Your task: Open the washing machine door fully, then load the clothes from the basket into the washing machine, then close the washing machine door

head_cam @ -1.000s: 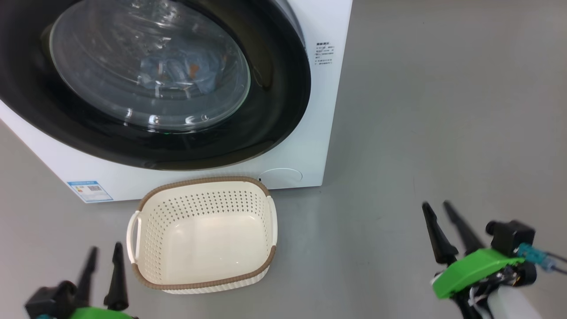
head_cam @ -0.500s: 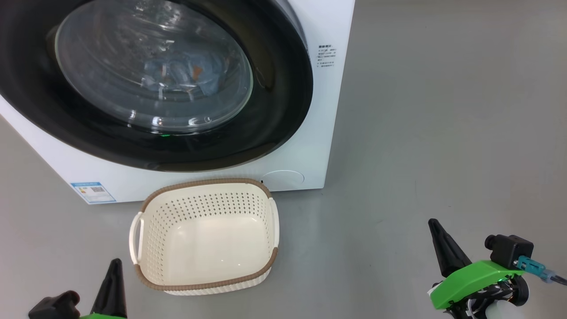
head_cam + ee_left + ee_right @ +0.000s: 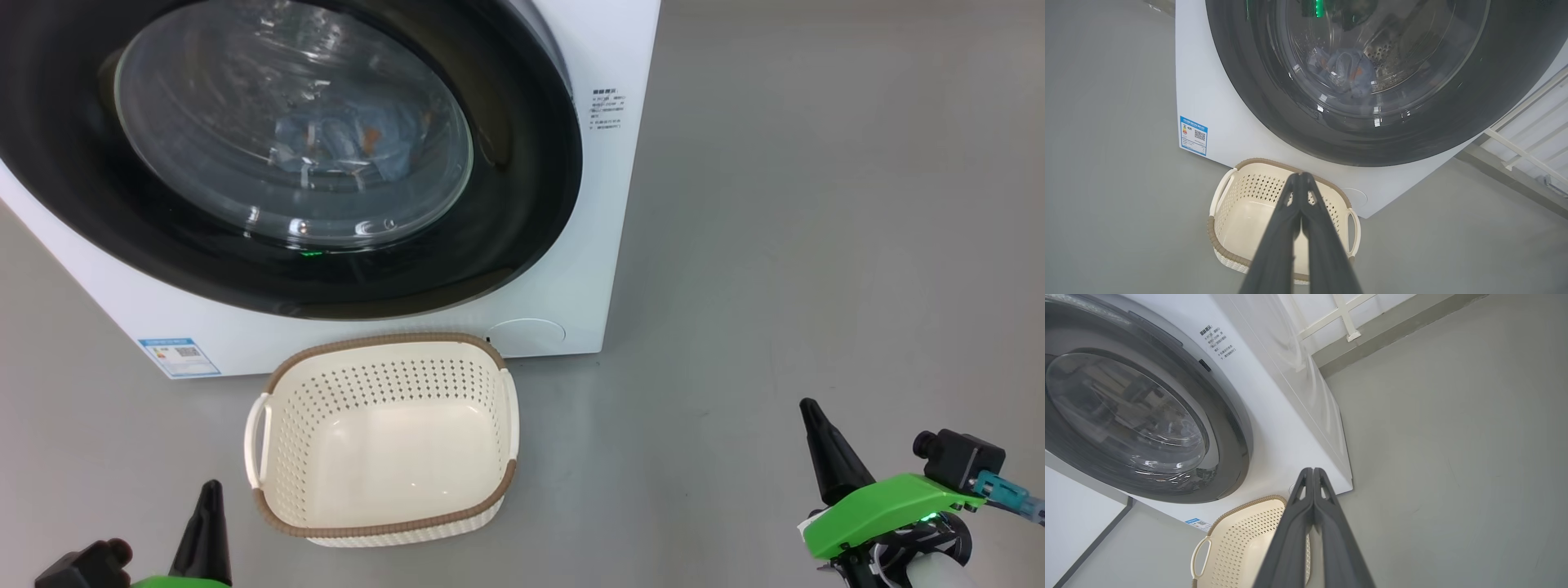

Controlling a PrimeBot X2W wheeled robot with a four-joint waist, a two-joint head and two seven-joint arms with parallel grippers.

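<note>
The washing machine stands with its door shut flat against the white front. Behind the glass, blue clothes with orange spots lie in the drum, and the left wrist view also shows these clothes. On the floor before the machine sits the basket, with nothing inside it. My left gripper is shut and empty, low at the basket's left. Off to the right over bare floor, my right gripper is also shut and empty. In the wrist views the left gripper and right gripper show fingers pressed together.
Grey floor spreads wide to the machine's right. A blue label sticker marks the machine's lower left front corner, and a round cover sits at its lower right. A white railing runs beside the machine.
Both grippers have gone from open to shut, with nothing taken hold of. The view has shifted slightly; door and basket stay as they were.
</note>
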